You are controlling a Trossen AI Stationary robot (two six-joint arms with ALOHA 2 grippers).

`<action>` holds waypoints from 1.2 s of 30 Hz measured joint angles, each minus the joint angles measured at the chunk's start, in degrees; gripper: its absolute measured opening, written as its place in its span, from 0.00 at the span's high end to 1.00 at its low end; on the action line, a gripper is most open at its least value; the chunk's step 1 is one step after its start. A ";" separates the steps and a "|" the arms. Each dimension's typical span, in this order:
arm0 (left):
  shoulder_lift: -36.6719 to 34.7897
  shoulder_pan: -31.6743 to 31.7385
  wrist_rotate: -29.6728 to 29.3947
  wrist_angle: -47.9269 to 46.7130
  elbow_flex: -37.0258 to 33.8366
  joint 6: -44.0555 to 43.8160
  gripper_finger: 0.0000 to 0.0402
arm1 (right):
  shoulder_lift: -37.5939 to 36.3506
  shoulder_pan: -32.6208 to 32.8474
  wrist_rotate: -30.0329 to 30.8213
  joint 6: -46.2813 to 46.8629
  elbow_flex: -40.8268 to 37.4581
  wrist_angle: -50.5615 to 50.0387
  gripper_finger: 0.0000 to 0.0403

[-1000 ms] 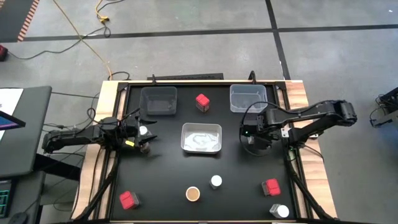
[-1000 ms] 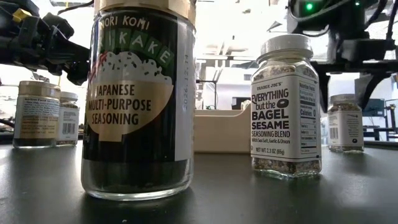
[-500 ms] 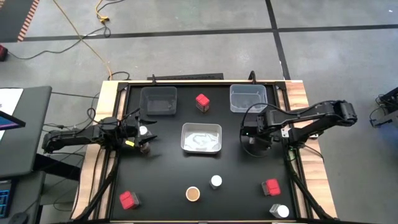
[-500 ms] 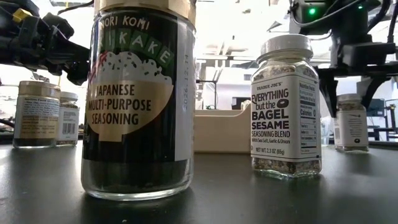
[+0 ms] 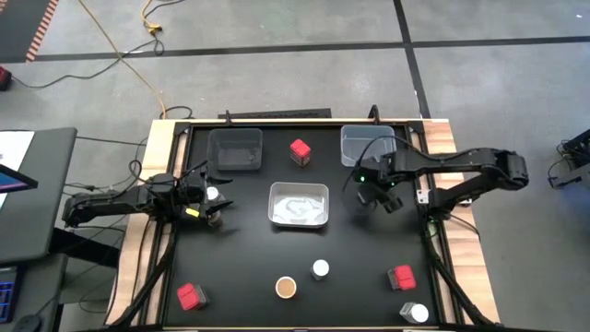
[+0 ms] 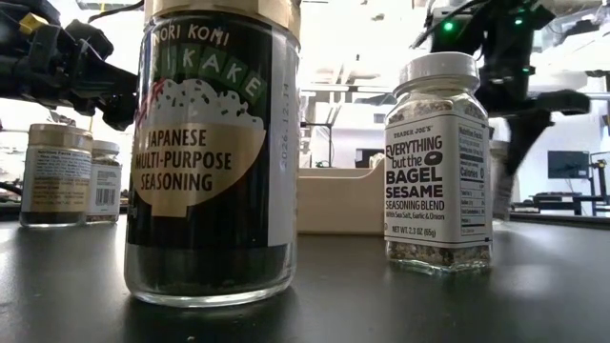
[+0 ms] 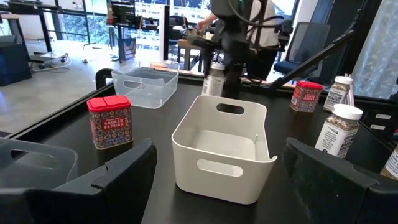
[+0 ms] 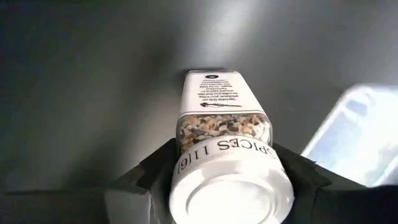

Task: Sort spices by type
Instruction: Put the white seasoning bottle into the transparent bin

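Note:
My right gripper (image 5: 373, 189) is shut on a white-lidded spice jar (image 8: 217, 118), just in front of the near edge of the right clear tray (image 5: 367, 145). In the low view this jar (image 6: 502, 181) shows blurred behind the bagel-seasoning jar (image 6: 439, 162). My left gripper (image 5: 217, 207) waits open at the table's left, above a white-lidded jar (image 5: 213, 195) and a brown-topped jar (image 5: 215, 219) that stand on their bases. Red tins (image 5: 300, 150), (image 5: 191, 296), (image 5: 401, 278), a brown-topped jar (image 5: 286, 288) and white-lidded jars (image 5: 320, 269), (image 5: 417, 314) stand apart on the table. My right gripper pinches the jar between its two fingers (image 8: 143, 180) at the top of the glass body, just under the white lid (image 8: 186, 158). The fingers come from above, pointing down. The jar is upright below them, its base about at table level.
A white handled bin (image 5: 298, 205) sits at the table's middle and a second clear tray (image 5: 235, 149) at the far left. In the left wrist view the white bin (image 7: 221, 146) lies straight ahead. The wooden table rim (image 5: 442, 138) is close to the right arm.
My right gripper came down with its fingers on either side of the white-lidded jar, took hold of it, and moved it level toward the far edge and slightly left, nearer the right clear tray. The jar stood on the table a second ago and is now gripped.

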 joint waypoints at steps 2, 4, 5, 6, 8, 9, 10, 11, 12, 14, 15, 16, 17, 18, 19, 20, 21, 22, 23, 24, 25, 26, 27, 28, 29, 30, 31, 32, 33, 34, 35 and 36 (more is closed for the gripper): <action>0.00 0.00 0.02 -0.02 -0.02 0.00 0.17 | 0.00 -1.54 -0.02 4.40 1.05 -0.09 0.45; -0.01 0.01 0.01 0.00 -0.02 -0.01 0.17 | 0.02 -3.04 -0.45 8.71 3.27 -1.19 0.45; 0.00 0.02 0.00 -0.01 -0.02 -0.01 0.17 | 0.02 -3.83 -1.61 10.72 4.79 -1.77 0.45; 0.00 0.00 0.00 0.00 0.00 -0.01 0.17 | 0.02 -4.62 -3.26 12.43 6.55 -2.25 0.45; 0.00 0.00 0.00 0.00 -0.02 0.00 0.17 | 0.02 -6.13 -5.81 14.60 10.66 -3.00 0.45; 0.00 0.02 0.00 0.00 0.00 -0.02 0.17 | 0.02 -6.80 -6.25 15.09 12.91 -3.20 0.45; 0.00 0.00 0.01 -0.01 0.00 -0.01 0.17 | 0.02 -7.40 -6.23 15.24 15.10 -3.20 0.45; 0.00 0.02 0.00 -0.01 -0.02 0.00 0.17 | 0.02 -8.16 -6.23 15.21 17.37 -3.25 0.45; 0.00 0.00 0.02 0.00 0.00 -0.02 0.17 | 0.02 -9.04 -6.21 15.18 19.63 -3.09 0.45; 0.00 0.00 0.01 0.00 -0.01 0.00 0.17 | 1.01 -11.12 -5.94 14.99 24.23 -3.16 0.44; -0.02 0.02 0.02 0.00 0.00 0.00 0.17 | 1.88 -12.58 -5.87 15.00 26.50 -3.63 0.43; -0.01 0.01 0.01 0.00 -0.02 -0.01 0.17 | 3.11 -14.16 -5.80 15.00 28.81 -4.87 0.43; -0.02 0.01 0.00 0.00 -0.02 0.00 0.17 | 4.58 -15.73 -5.76 14.99 31.00 -6.57 0.43; 0.00 0.00 0.02 0.00 0.00 0.00 0.17 | 6.29 -17.19 -5.65 14.99 33.25 -8.81 0.43; 0.00 0.02 0.02 0.00 0.00 0.00 0.17 | 8.34 -18.90 -5.55 14.94 35.73 -11.16 0.43; 0.00 0.01 0.00 0.00 -0.02 0.00 0.17 | 10.50 -20.48 -5.47 14.57 38.06 -13.25 0.44; -0.02 0.02 0.00 0.00 0.00 0.00 0.17 | 12.64 -21.95 -5.46 13.90 40.37 -15.54 0.44; 0.00 0.01 0.01 0.00 0.00 0.00 0.17 | 14.69 -23.22 -5.46 12.78 42.31 -17.67 0.44; 0.00 0.00 0.01 0.00 -0.01 -0.01 0.17 | 16.56 -24.40 -5.44 11.48 43.94 -19.48 0.44; -0.02 0.01 0.00 0.00 0.00 0.00 0.17 | 18.22 -25.62 -5.44 9.99 45.11 -20.80 0.44; -0.02 0.02 0.01 0.00 0.00 0.00 0.17 | 19.62 -26.78 -5.44 8.38 45.95 -21.53 0.44; 0.00 0.02 0.02 0.00 -0.02 0.00 0.17 | 20.76 -27.80 -5.46 6.96 46.36 -21.76 0.44; -0.02 0.02 0.02 0.00 -0.02 0.00 0.17 | 21.68 -28.79 -5.45 5.79 46.38 -21.81 0.44; -0.02 0.00 0.00 0.00 -0.02 0.00 0.17 | 22.55 -29.84 -5.48 5.04 46.32 -21.92 0.44; -0.01 0.00 0.01 0.00 0.00 0.00 0.17 | 23.22 -30.82 -5.53 4.72 45.95 -21.91 0.44; -0.02 0.02 0.00 0.00 -0.02 -0.02 0.17 | 23.70 -31.76 -5.54 4.43 45.44 -21.78 0.44; -0.01 0.00 0.00 0.00 -0.01 0.00 0.17 | 24.22 -32.63 -5.52 3.89 45.07 -21.57 0.44; -0.02 0.00 0.01 0.00 -0.01 0.00 0.17 | 24.62 -33.57 -5.50 2.83 44.60 -21.41 0.44; -0.02 0.02 0.02 0.00 -0.02 -0.01 0.17 | 25.14 -34.41 -5.51 1.59 44.50 -21.34 0.44; -0.02 0.00 0.02 0.00 -0.02 -0.02 0.17 | 25.63 -35.31 -5.53 0.54 44.44 -21.11 0.44; 0.00 0.02 0.00 0.00 -0.02 0.00 0.17 | 26.15 -36.13 -5.49 -0.45 44.46 -20.53 0.44; 0.00 0.01 0.00 0.00 -0.01 -0.01 0.17 | 26.66 -36.99 -5.51 -1.50 44.46 -20.25 0.44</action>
